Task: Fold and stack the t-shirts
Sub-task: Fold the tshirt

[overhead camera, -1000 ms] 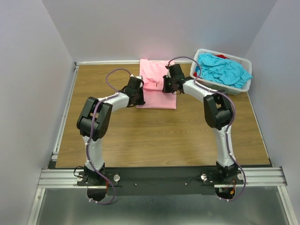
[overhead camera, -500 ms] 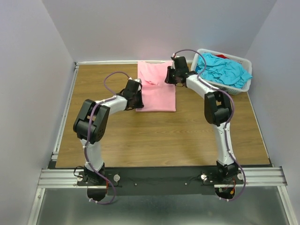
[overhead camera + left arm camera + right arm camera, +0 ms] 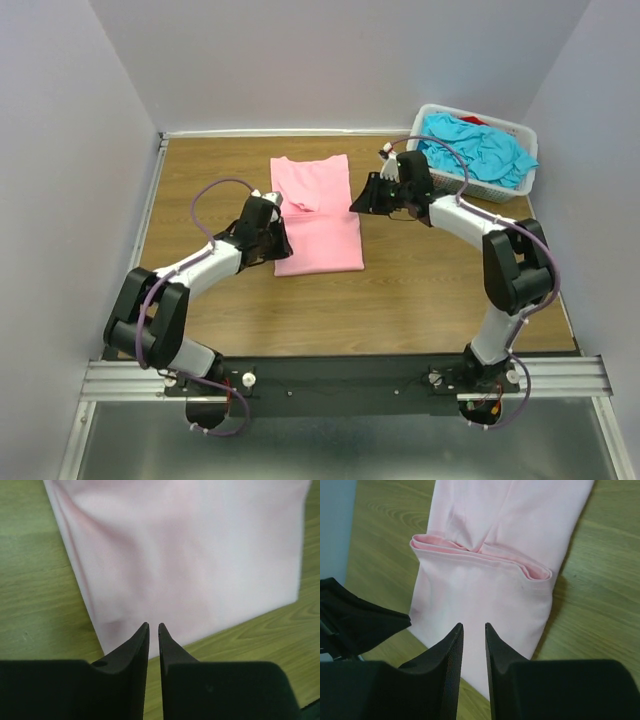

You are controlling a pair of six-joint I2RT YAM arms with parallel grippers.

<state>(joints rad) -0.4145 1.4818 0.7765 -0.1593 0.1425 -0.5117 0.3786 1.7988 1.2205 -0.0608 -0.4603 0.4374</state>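
The light pink t-shirt lies folded into a long flat rectangle on the wooden table, with a folded-over layer across its near half. My left gripper is at its near left edge. In the left wrist view the jaws are almost together with nothing between them, over the shirt's near edge. My right gripper is at the shirt's right edge. Its jaws stand a narrow gap apart, empty, above the shirt. Turquoise t-shirts and a bit of red cloth lie in the basket.
The white slotted basket stands at the back right corner of the table. Grey walls close in the table on the left, back and right. The left gripper's black body shows at the left of the right wrist view.
The pink shirt has slid toward the near left of the table. Both arms have drawn back with it and risen, and the right gripper is still at the shirt's right edge.
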